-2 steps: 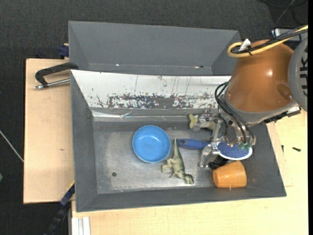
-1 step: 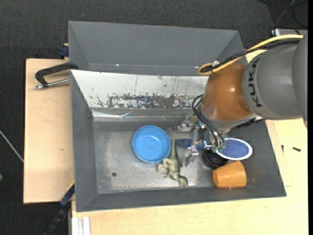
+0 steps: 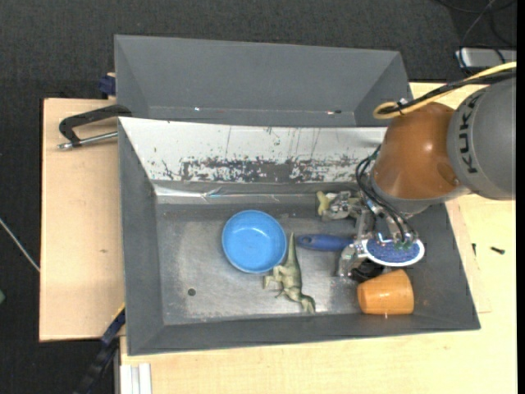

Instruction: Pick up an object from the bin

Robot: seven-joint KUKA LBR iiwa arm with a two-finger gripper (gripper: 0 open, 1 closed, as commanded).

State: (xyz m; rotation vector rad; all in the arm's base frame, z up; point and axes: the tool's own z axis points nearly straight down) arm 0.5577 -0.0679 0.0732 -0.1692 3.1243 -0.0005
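jaws low at 4 o'clock of bin (image 3: pixel 190 300), between blue-handled tool (image 3: pixel 321 242) and orange cup (image 3: pixel 385 292); open or clenched: cannot tell. risk: knock cup, grasp slips.

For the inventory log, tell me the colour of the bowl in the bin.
The bowl is blue, seen best in the camera view.

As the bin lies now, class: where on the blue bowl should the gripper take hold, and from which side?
Probably the rim of the blue bowl, from straight above, pinching its thin wall: it sits mouth up. Take its edge on the view's left, since the green dinosaur crowds its lower right.
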